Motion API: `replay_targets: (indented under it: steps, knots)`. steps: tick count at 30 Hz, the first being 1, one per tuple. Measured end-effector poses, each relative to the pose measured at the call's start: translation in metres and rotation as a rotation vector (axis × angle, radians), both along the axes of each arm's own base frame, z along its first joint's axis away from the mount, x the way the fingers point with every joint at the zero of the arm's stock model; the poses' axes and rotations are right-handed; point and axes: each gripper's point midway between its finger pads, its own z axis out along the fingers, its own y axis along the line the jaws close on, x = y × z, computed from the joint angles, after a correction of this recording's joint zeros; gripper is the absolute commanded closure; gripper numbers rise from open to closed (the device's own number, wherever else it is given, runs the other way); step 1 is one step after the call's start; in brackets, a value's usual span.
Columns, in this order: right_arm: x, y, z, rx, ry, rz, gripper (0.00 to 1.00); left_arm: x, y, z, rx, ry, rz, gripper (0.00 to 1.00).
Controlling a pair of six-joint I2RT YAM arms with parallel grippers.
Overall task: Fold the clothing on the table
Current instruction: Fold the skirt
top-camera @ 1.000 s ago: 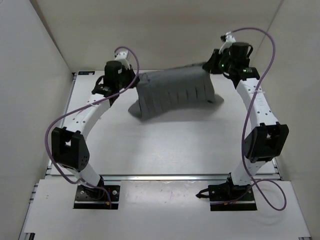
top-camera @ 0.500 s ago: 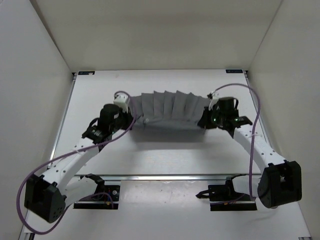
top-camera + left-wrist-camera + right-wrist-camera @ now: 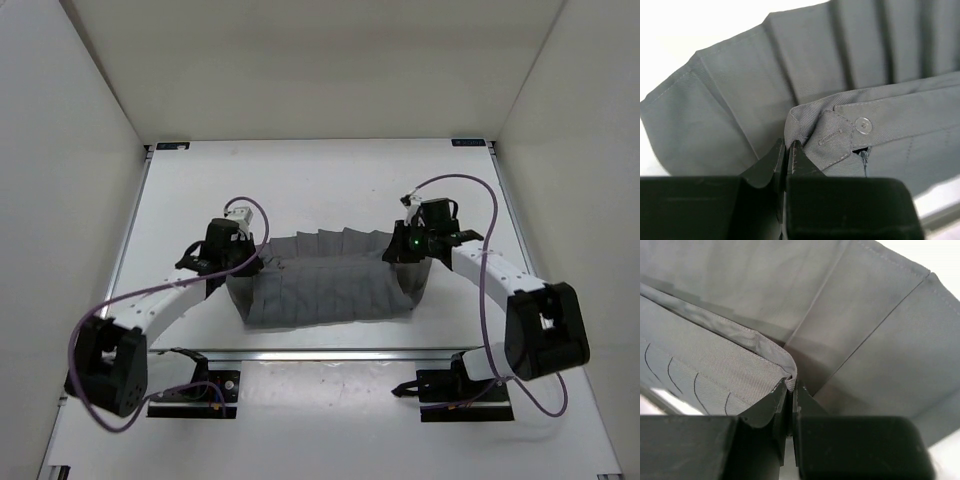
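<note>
The skirt (image 3: 325,285) lies doubled over at lower centre of the frame on the worktop (image 3: 300,180). The left end effector (image 3: 788,150) is clenched on its waistband corner, beside a button (image 3: 863,125). The right end effector (image 3: 791,386) pinches the opposite edge.

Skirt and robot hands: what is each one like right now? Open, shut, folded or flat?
clothing: doubled over, one layer over the other, pinched at both ends.
left gripper: shut on the clothing, at a waistband corner beside the button.
right gripper: shut on the clothing, at a folded fabric edge.
table: carries the clothing near its front edge.
</note>
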Motion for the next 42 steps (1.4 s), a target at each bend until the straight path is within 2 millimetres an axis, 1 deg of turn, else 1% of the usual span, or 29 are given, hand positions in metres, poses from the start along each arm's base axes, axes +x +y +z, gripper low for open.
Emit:
replay_targets:
  steps: [3, 5, 7, 10, 11, 12, 13, 14, 15, 16, 17, 18, 19, 21, 22, 24, 25, 27, 28, 30, 31, 32, 34, 35, 36, 37, 40, 42]
  knots:
    - [0.015, 0.003, -0.011, -0.007, 0.013, 0.004, 1.00, 0.013, 0.004, -0.022, 0.017, 0.068, 0.034, 1.00]
    - [0.028, 0.005, -0.012, -0.010, 0.007, 0.008, 1.00, 0.028, 0.004, -0.026, 0.022, 0.080, 0.052, 1.00]
    - [0.044, 0.006, -0.008, -0.009, -0.011, 0.005, 1.00, 0.045, 0.003, -0.021, 0.025, 0.064, 0.064, 1.00]
    - [0.069, 0.008, 0.009, -0.008, -0.085, -0.001, 1.00, 0.071, 0.000, -0.003, 0.022, 0.001, 0.086, 1.00]
    - [0.076, 0.009, 0.017, -0.006, -0.116, -0.001, 0.99, 0.079, 0.000, 0.003, 0.019, -0.020, 0.095, 0.96]
    - [0.083, 0.010, 0.023, -0.003, -0.143, -0.003, 0.96, 0.087, 0.001, 0.007, 0.017, -0.039, 0.104, 0.90]
    - [0.091, 0.010, 0.027, 0.001, -0.164, -0.004, 0.94, 0.094, 0.002, 0.009, 0.017, -0.051, 0.116, 0.73]
    - [0.098, 0.010, 0.029, 0.006, -0.178, -0.008, 0.85, 0.100, 0.004, 0.008, 0.020, -0.056, 0.123, 0.40]
    - [0.105, 0.009, 0.028, 0.009, -0.182, -0.012, 0.67, 0.105, 0.006, 0.004, 0.024, -0.051, 0.133, 0.20]
    - [0.112, 0.006, 0.023, 0.009, -0.176, -0.023, 0.56, 0.109, 0.008, -0.002, 0.030, -0.039, 0.150, 0.02]
    - [0.119, 0.002, 0.015, 0.006, -0.164, -0.034, 0.39, 0.112, 0.012, -0.011, 0.043, -0.022, 0.165, 0.01]
    - [0.124, -0.003, 0.007, 0.003, -0.142, -0.046, 0.32, 0.113, 0.014, -0.019, 0.051, 0.000, 0.177, 0.01]
    - [0.128, -0.009, -0.004, -0.001, -0.116, -0.058, 0.28, 0.114, 0.017, -0.028, 0.062, 0.024, 0.187, 0.01]
    - [0.131, -0.021, -0.022, -0.003, -0.059, -0.083, 0.14, 0.116, 0.021, -0.040, 0.079, 0.060, 0.197, 0.01]
    - [0.130, -0.026, -0.027, -0.004, -0.037, -0.095, 0.12, 0.117, 0.023, -0.042, 0.084, 0.073, 0.200, 0.01]
    - [0.129, -0.036, -0.030, -0.008, -0.008, -0.117, 0.11, 0.121, 0.024, -0.038, 0.085, 0.073, 0.203, 0.01]
    - [0.129, -0.040, -0.028, -0.009, -0.007, -0.128, 0.11, 0.124, 0.023, -0.031, 0.082, 0.062, 0.203, 0.02]
    - [0.128, -0.045, -0.018, -0.014, -0.020, -0.139, 0.09, 0.128, 0.021, -0.017, 0.071, 0.029, 0.198, 0.06]
    - [0.126, -0.046, -0.012, -0.020, -0.031, -0.140, 0.06, 0.128, 0.019, -0.009, 0.067, 0.013, 0.191, 0.08]
    - [0.116, -0.047, 0.005, -0.039, -0.066, -0.142, 0.02, 0.123, 0.012, 0.007, 0.055, -0.021, 0.170, 0.17]
    - [0.109, -0.047, 0.012, -0.046, -0.085, -0.143, 0.02, 0.120, 0.009, 0.014, 0.049, -0.041, 0.159, 0.20]
    - [0.100, -0.049, 0.018, -0.053, -0.104, -0.145, 0.00, 0.114, 0.004, 0.020, 0.044, -0.056, 0.145, 0.28]
    - [0.079, -0.051, 0.024, -0.061, -0.126, -0.145, 0.00, 0.099, -0.003, 0.026, 0.041, -0.079, 0.118, 0.41]
    - [0.068, -0.053, 0.024, -0.064, -0.128, -0.148, 0.01, 0.092, -0.006, 0.025, 0.045, -0.081, 0.105, 0.51]
    - [0.060, -0.056, 0.020, -0.070, -0.121, -0.155, 0.01, 0.084, -0.009, 0.021, 0.047, -0.075, 0.091, 0.59]
    - [0.052, -0.060, 0.014, -0.077, -0.104, -0.164, 0.01, 0.077, -0.010, 0.015, 0.052, -0.060, 0.081, 0.70]
    - [0.034, -0.069, -0.010, -0.110, -0.027, -0.188, 0.01, 0.061, -0.005, -0.010, 0.073, 0.004, 0.082, 0.84]
    - [0.027, -0.075, -0.022, -0.121, 0.027, -0.210, 0.01, 0.054, -0.001, -0.023, 0.090, 0.035, 0.088, 0.88]
